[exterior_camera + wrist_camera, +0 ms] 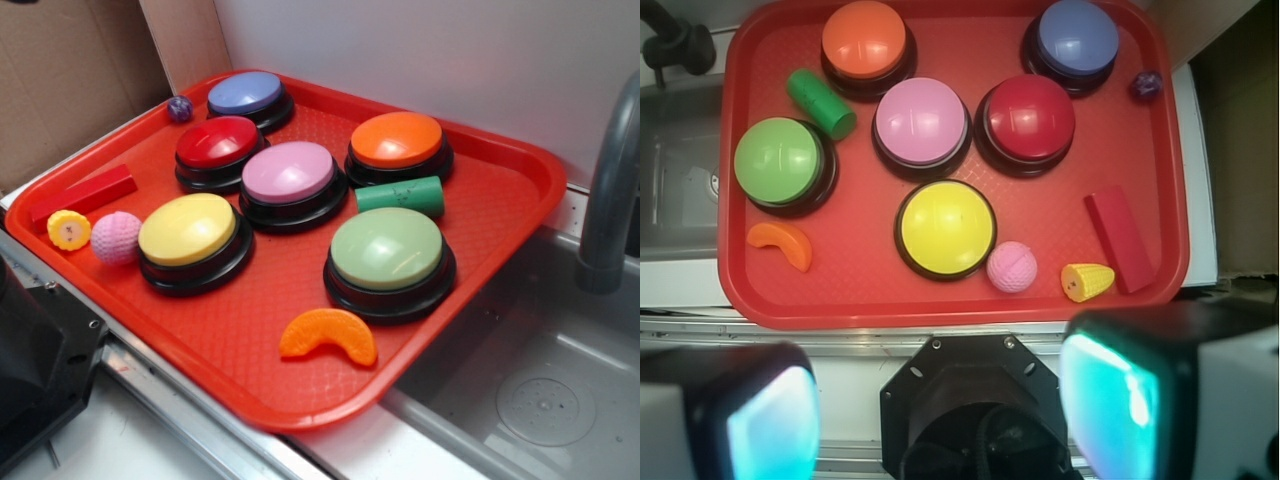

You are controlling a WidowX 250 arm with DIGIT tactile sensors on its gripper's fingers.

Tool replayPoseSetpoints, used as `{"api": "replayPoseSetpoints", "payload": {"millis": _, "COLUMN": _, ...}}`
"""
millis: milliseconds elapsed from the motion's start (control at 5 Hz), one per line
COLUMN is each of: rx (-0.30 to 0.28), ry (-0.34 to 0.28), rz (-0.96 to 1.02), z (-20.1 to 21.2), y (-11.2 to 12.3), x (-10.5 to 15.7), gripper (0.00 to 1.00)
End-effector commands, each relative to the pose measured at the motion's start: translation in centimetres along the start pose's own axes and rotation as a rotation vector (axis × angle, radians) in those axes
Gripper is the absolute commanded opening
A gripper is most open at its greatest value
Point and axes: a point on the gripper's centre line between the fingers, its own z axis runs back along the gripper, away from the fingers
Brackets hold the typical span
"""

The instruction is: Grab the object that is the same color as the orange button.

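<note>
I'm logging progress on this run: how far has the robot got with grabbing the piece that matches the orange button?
Done: nothing visible yet. The orange crescent lies untouched on the red tray, near the green button, far from the orange button. In hand: nothing; in the wrist view the end effector is open and empty, off the tray's near edge. Left: move over the crescent, descend, close and lift.

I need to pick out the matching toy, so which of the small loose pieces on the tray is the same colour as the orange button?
The orange crescent, lying near the green button; it alone matches the orange button.
</note>
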Motion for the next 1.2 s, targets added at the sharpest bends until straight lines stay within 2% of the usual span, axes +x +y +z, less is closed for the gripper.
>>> {"api": "replayPoseSetpoints", "payload": {"millis": 0, "rx": 0.0, "ry": 0.0, "rz": 0.0, "z": 0.0, "y": 0.0, "x": 0.0, "gripper": 1.0}}
{"api": "replayPoseSetpoints", "payload": {"millis": 600, "rx": 0.067, "ry": 0.039, "rz": -0.326, "z": -6.8, "y": -6.7, "x": 2.3, "gripper": 1.0}}
{"api": "replayPoseSetpoints", "payload": {"millis": 800, "rx": 0.106, "ry": 0.034, "rz": -0.402, "z": -9.8, "y": -8.9, "x": 2.7, "gripper": 1.0}}
{"api": "replayPoseSetpoints", "payload": {"millis": 1000, "rx": 0.118, "ry": 0.023, "rz": -0.402, "z": -12.7, "y": -10.4, "x": 3.0, "gripper": 1.0}}
